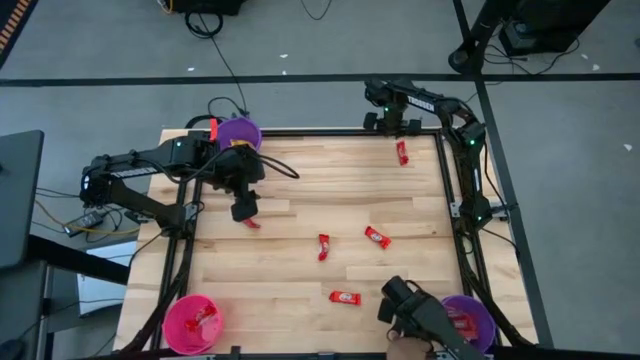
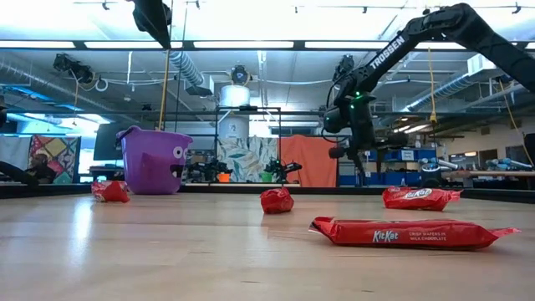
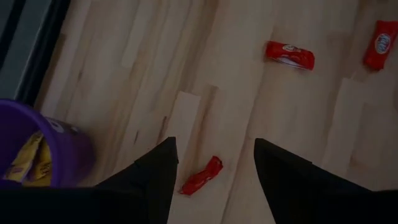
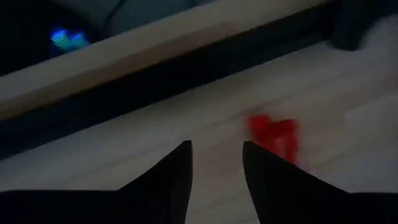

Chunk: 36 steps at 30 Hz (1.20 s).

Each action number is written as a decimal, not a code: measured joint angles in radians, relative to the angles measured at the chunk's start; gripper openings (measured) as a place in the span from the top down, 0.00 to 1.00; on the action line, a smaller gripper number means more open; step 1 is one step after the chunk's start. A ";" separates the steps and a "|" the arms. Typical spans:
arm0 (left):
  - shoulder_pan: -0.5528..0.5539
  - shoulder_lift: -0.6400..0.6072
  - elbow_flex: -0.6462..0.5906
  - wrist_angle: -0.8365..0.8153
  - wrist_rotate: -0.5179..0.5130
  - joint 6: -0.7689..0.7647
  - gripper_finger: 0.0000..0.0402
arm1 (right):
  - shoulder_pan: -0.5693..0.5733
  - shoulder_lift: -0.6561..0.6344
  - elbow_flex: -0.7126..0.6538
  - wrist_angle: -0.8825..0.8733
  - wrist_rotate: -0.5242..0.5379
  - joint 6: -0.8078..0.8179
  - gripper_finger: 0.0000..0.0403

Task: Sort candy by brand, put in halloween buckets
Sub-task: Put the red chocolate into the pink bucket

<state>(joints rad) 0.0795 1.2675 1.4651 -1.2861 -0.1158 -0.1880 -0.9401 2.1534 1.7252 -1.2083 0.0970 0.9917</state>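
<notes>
Judged the sort well along but unfinished. Counted five red bars (image 1: 345,297) loose on the bench (image 1: 300,280): one by the far right corner, one near the left edge, two about the middle, one toward the near edge. Found yellow packets (image 3: 28,163) already in the far purple bucket (image 1: 238,133) at the far left corner. Saw red-and-white wrappers in the near purple bucket (image 1: 470,320) at the near right corner, and something red in the pink bucket (image 1: 193,322) at the near left corner; could not tell the brand in either. Spotted no mauve packets anywhere.

Found the left gripper (image 3: 214,144) above the crumpled bar (image 3: 201,176) near the left edge, fingers partly open and empty, the bar flat on the wood beneath the gap, untouched. Found the right gripper (image 4: 216,146) low by the far edge, near the far right corner, fingers parted with nothing between them, a red blur on the wood just beyond.

Read "KitKat" and "crisp wafers in milk chocolate" on the bar closest to the near edge. Read "TROSSEN" along the right arm (image 2: 401,46).
</notes>
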 joint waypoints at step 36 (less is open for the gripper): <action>0.103 0.005 0.000 0.099 -0.003 -0.271 0.46 | -0.022 0.000 0.383 -0.360 -0.269 -0.970 0.63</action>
<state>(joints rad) 0.1824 1.2724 1.4651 -1.1871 -0.1185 -0.4591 -0.9618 2.1532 2.1081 -1.5683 -0.1718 0.0217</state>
